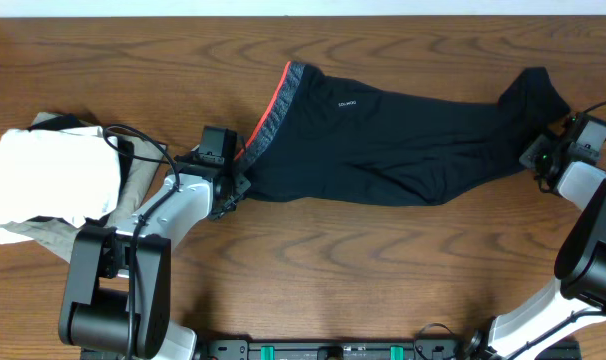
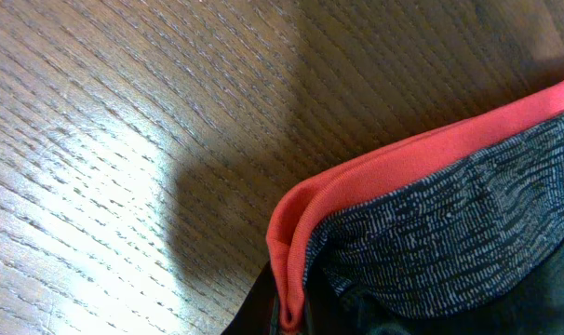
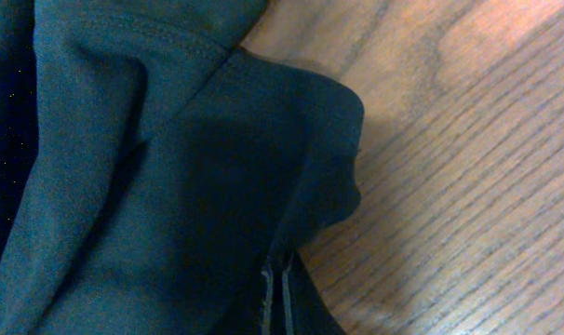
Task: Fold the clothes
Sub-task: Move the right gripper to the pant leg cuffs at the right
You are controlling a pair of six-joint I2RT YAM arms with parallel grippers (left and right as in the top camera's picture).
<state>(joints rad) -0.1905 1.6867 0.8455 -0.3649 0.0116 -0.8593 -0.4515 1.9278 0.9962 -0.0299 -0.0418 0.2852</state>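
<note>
Black leggings lie stretched across the bench. Left hand clenched on the waistband corner; right hand clenched on the ankle end. Risk: a thin pinch slips on lift, or uneven pull folds them crooked. Left elbow could snag the white garment nearby.

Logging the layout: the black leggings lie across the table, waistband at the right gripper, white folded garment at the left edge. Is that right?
No. The overhead view shows the waistband at the left gripper; the leggings do lie across the table, white garment at the left edge.
</note>
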